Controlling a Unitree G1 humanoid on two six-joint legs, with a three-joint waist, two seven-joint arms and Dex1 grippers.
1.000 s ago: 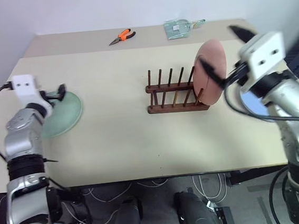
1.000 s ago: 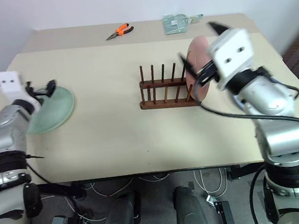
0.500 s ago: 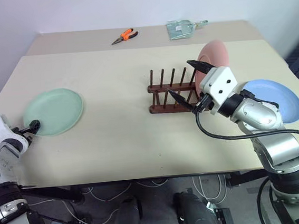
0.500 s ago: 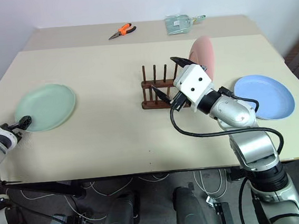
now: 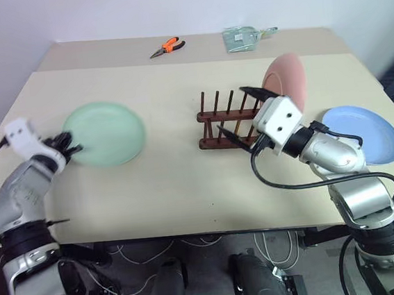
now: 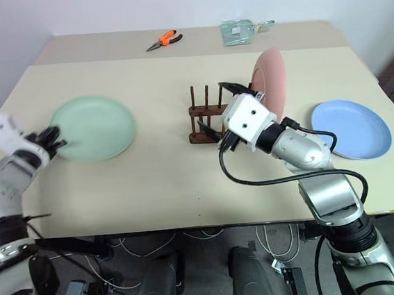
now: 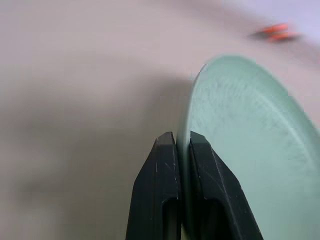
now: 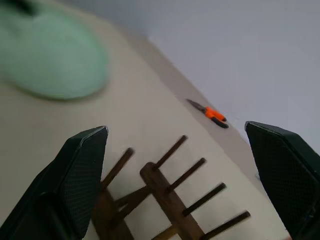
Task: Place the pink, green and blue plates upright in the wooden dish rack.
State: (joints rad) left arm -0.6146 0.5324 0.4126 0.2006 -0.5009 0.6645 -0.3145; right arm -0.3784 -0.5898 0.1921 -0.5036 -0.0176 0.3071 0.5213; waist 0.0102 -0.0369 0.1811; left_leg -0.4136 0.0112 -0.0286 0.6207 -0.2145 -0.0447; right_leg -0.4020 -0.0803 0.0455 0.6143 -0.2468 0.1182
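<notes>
The green plate (image 5: 105, 133) is at the table's left, and my left gripper (image 5: 64, 145) is shut on its near-left rim. In the left wrist view the two fingers (image 7: 165, 165) pinch the green plate's (image 7: 240, 150) edge, with a shadow under it. The pink plate (image 5: 285, 83) stands upright at the right end of the wooden dish rack (image 5: 226, 122). To the right of the rack, the blue plate (image 5: 362, 135) lies flat. My right gripper (image 5: 241, 113) hangs open over the rack's front right, holding nothing; its wrist view looks across the rack's pegs (image 8: 170, 195).
Orange-handled pliers (image 5: 166, 48) and a clear packet (image 5: 242, 37) lie along the far edge of the table (image 5: 173, 185). Bare tabletop stretches between the green plate and the rack.
My left gripper has shut on the green plate's rim and the plate has moved right toward the rack. The right gripper has come down from the pink plate, still open.
</notes>
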